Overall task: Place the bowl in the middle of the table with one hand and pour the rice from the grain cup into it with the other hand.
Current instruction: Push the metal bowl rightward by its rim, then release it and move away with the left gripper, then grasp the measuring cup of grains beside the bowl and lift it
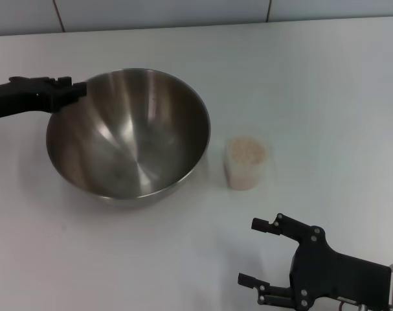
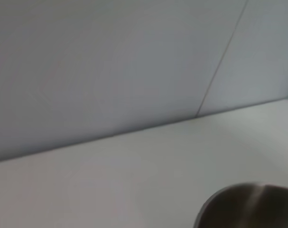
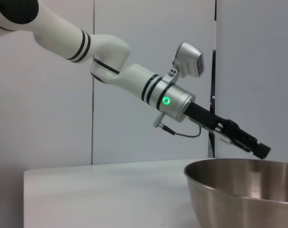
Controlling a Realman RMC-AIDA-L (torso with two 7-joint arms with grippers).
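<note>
So the left gripper point(image 1: 76, 91) sits at the bowl point(image 1: 128, 133) rim (can't tell if its jaws grip). Right gripper point(image 1: 264, 256), jaws released, hangs near the rice-filled grain cup point(image 1: 246, 162) on the bench point(image 1: 325, 97). No readable labels.

Bowl point(image 2: 250, 206) rim at corner — white table point(image 2: 110, 180) — wall point(image 2: 96, 66) behind.
</note>
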